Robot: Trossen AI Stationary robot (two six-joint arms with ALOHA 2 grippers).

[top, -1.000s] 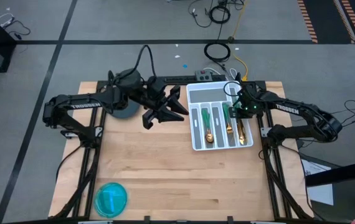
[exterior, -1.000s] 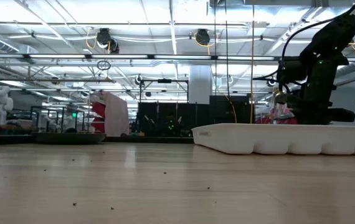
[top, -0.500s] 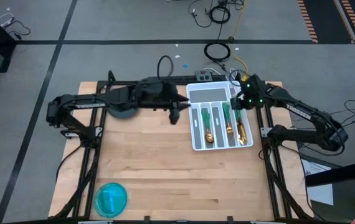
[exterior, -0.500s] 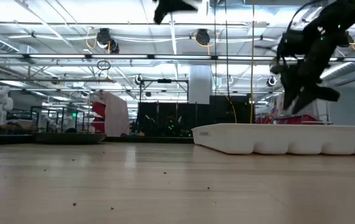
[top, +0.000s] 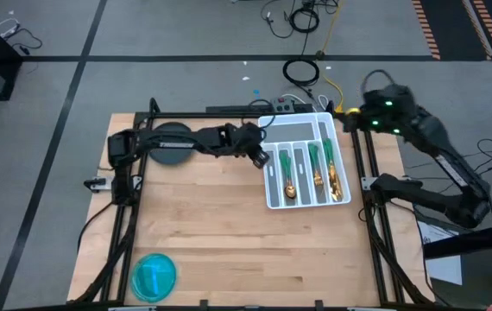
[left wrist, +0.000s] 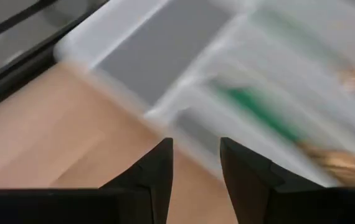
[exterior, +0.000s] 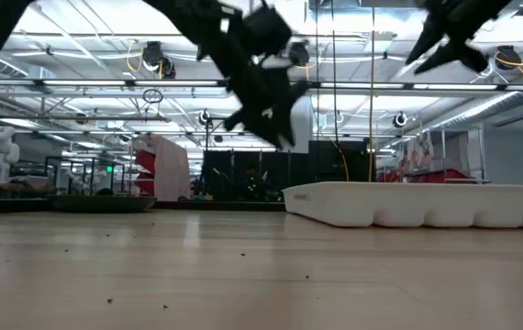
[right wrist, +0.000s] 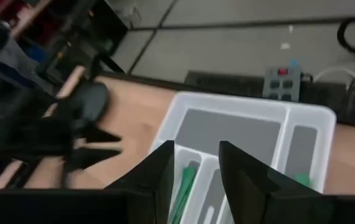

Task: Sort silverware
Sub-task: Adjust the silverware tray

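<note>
The silverware [top: 315,173] lies in the long compartments of the white tray [top: 274,197] at the table's far right, green handles toward the far edge and gold heads toward the near edge. My left gripper [top: 261,157] hangs open just left of the tray's left wall, tipped downward, with nothing between its fingers [left wrist: 196,146]. Its wrist view shows the tray's rim [left wrist: 78,43] and a blurred green handle [left wrist: 252,109]. My right gripper [top: 352,117] is raised above the tray's far right corner, open and empty [right wrist: 196,149], looking down on the tray [right wrist: 240,106].
A blue round bowl [top: 154,276] stands at the near left corner. A dark round disc [top: 167,145] lies at the far left under the left arm. A power strip [top: 282,105] and cables lie beyond the far edge. Bare wood [top: 229,225] fills the table's middle.
My left gripper has come down from high over the table's middle toward the tray's left wall, tipping from level to pointing downward. My right gripper has risen out of the tray's right side and drawn back toward the far right corner. The silverware in the tray has stayed put.
</note>
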